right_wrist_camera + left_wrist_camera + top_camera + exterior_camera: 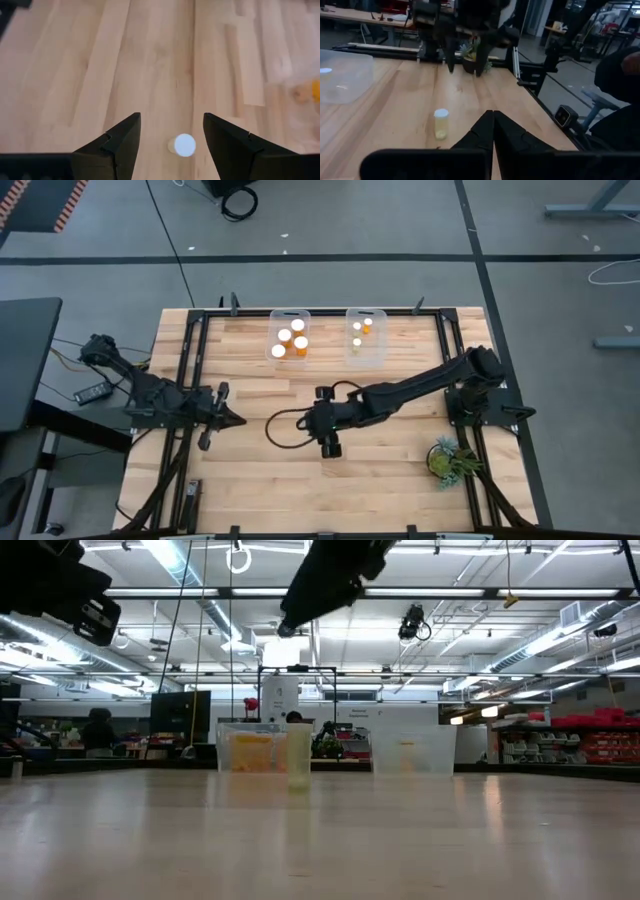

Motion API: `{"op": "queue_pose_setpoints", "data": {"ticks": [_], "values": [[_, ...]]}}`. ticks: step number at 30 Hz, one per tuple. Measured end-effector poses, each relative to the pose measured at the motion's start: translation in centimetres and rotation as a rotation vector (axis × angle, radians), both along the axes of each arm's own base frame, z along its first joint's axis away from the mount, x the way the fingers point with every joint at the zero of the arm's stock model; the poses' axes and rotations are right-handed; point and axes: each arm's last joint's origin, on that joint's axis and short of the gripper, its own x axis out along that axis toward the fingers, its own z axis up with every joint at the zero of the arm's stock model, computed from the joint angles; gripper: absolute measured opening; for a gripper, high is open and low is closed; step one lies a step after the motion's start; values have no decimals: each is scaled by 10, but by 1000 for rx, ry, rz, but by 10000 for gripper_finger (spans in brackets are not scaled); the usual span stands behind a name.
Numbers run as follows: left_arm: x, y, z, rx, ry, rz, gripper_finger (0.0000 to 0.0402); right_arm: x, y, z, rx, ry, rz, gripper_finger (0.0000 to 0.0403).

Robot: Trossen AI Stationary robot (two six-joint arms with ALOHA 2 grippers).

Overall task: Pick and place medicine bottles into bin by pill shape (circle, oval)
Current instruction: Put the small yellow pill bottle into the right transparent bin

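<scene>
One small pale bottle with a round white cap (184, 145) stands upright on its base on the wooden table; it also shows in the left wrist view (441, 123) and the low view (298, 755). My right gripper (171, 117) hangs open above it at mid-table (326, 423), fingers pointing down, one to each side of the cap and well clear of it. My left gripper (493, 114) is shut and empty at the table's left (238, 420). Four orange bottles (298, 326) stand in the left clear bin (291, 313), and a few smaller ones (357, 341) in the right clear bin (382, 340).
The two clear bins stand side by side at the table's far edge. A small potted plant (450, 460) stands at the near right. A black cable (280, 430) loops in the air beside my right gripper. A dark frame (190, 380) runs along the table's edges.
</scene>
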Motion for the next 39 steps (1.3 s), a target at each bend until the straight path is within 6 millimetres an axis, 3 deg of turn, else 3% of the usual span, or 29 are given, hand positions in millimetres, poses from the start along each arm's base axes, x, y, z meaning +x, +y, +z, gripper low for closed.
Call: {"op": "queue_pose_setpoints", "data": {"ticks": [6,18,30,39], "values": [[-2,1,-14,1,-1,-1,11,12,-11,-23,7,55,-13,222],[-1,4,-15,28,-6,55,29,27,-32,-48,-37,69,47,222],[0,3,-16,39,10,55,22,17,-35,-79,19,102,101,222],[0,3,-16,38,9,55,24,11,-34,-89,-23,128,149,222]]}}
